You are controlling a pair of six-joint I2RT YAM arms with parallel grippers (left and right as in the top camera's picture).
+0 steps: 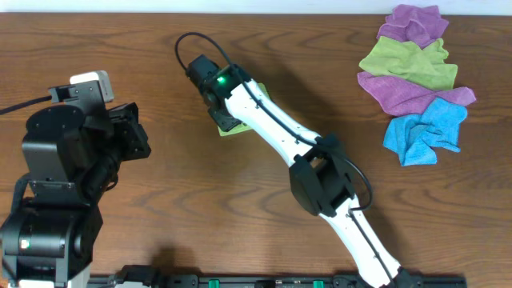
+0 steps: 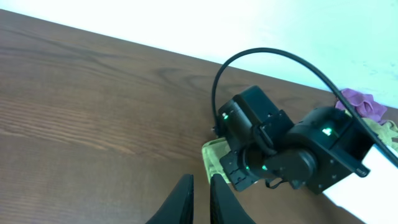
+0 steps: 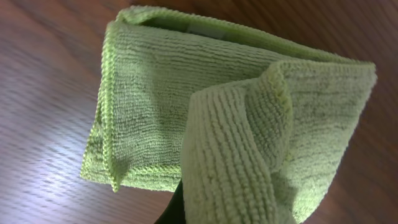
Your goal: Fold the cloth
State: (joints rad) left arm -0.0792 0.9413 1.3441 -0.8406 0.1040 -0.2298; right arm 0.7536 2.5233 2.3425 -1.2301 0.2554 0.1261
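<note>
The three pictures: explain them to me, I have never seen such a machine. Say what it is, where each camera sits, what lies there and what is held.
These are two robot arms at a wooden table. One picture looks down from above. The other two come from a camera on each wrist. The left gripper, its dark fingers nearly together, holds nothing. The white right arm reaches across the table, and the right gripper pinches a raised fold of the lime-green cloth, which is already partly folded. On the far right lies a pile of purple, olive-green and blue cloths, untouched.
</note>
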